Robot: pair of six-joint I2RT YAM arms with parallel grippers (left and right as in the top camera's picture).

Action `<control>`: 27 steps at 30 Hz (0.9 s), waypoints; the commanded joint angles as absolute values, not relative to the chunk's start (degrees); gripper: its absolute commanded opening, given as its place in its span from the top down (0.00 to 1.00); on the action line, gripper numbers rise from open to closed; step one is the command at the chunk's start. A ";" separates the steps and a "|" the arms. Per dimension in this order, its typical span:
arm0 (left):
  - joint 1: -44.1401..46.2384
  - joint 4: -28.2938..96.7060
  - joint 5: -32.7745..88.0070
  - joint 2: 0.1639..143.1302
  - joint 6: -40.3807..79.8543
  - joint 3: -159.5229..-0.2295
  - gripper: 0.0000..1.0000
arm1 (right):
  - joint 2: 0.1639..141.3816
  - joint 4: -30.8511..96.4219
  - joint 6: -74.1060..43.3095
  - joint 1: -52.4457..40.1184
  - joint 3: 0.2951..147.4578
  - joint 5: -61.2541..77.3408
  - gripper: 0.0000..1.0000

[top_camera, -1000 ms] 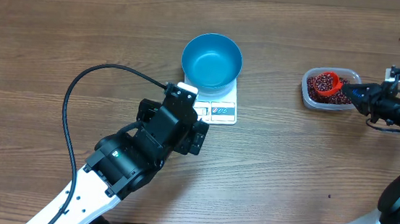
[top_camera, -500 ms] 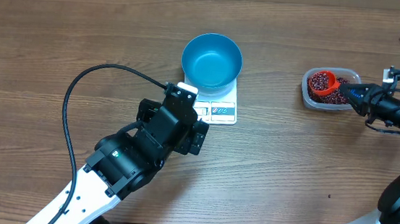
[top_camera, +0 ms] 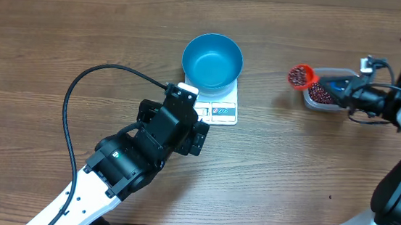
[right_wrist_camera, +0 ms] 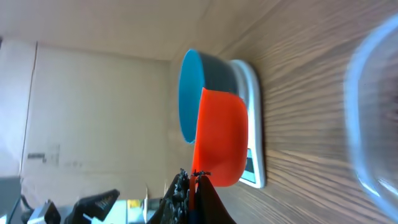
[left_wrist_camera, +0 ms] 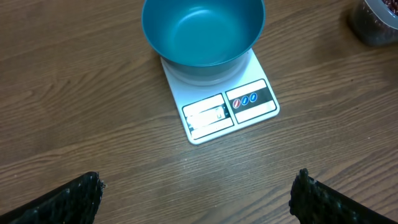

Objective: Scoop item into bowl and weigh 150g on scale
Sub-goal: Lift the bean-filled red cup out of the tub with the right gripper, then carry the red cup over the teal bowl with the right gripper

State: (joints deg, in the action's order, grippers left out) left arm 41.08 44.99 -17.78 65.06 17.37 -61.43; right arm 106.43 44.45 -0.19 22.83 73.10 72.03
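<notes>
The blue bowl [top_camera: 212, 60] stands on the white scale [top_camera: 222, 111], its display side toward my left arm. A red scoop [top_camera: 302, 76] filled with dark red-brown beans hangs above the wood just left of the clear tub [top_camera: 312, 100]. My right gripper [top_camera: 343, 91] is shut on the scoop's handle. From the right wrist, the scoop [right_wrist_camera: 221, 137] shows sideways with the bowl [right_wrist_camera: 191, 93] and scale [right_wrist_camera: 254, 130] beyond it, gripper [right_wrist_camera: 196, 179] pinching the handle. My left gripper [left_wrist_camera: 198, 182] stands open over bare wood below the scale [left_wrist_camera: 211, 127] and bowl [left_wrist_camera: 202, 31].
More beans [top_camera: 324, 96] lie in the clear tub, whose corner [left_wrist_camera: 375, 23] shows at the left wrist view's top right. A black cable [top_camera: 87, 81] loops over the table from my left arm. A gap of bare wood separates the scale and the tub.
My right gripper has lifted the loaded scoop out of the tub and carried it left toward the bowl. The left arm has not moved.
</notes>
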 commanded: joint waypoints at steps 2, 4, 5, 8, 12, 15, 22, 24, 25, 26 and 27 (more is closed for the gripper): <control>40.51 44.82 -18.00 65.58 16.91 -61.17 0.01 | 106.65 41.47 -3.09 18.81 72.77 75.13 0.96; 40.51 44.84 -18.00 65.58 16.91 -61.17 0.01 | 106.65 39.57 -4.95 16.91 72.77 75.13 0.96; 40.51 44.82 -18.00 65.58 16.91 -61.17 0.01 | 106.65 38.94 -5.56 16.23 72.79 75.11 0.96; 40.51 44.82 -18.00 65.58 16.91 -61.17 0.01 | 106.65 35.62 -8.51 13.52 72.82 75.13 0.96; 40.51 44.84 -18.00 65.58 16.91 -61.17 0.01 | 106.65 29.67 -13.78 10.02 72.82 75.11 0.96; 40.51 44.82 -18.00 65.58 16.91 -61.17 0.00 | 106.65 23.77 -18.26 7.25 72.82 75.02 0.96; 40.51 44.82 -17.98 65.67 16.91 -61.17 0.00 | 106.63 12.91 -25.71 1.52 72.82 70.76 0.96; 40.51 44.82 -17.98 66.06 16.91 -61.17 0.00 | 106.65 10.44 -27.14 -0.10 72.82 68.95 0.96; 40.51 44.84 -18.00 66.26 16.91 -61.17 0.01 | 106.65 9.43 -27.31 -0.75 72.82 68.20 0.96; 40.51 44.82 -18.00 66.35 16.91 -61.17 0.01 | 106.65 8.32 -27.31 -1.58 72.82 67.22 0.96; 40.51 44.95 -18.00 66.39 16.91 -61.17 0.01 | 106.65 7.53 -27.31 -2.28 72.82 66.02 0.96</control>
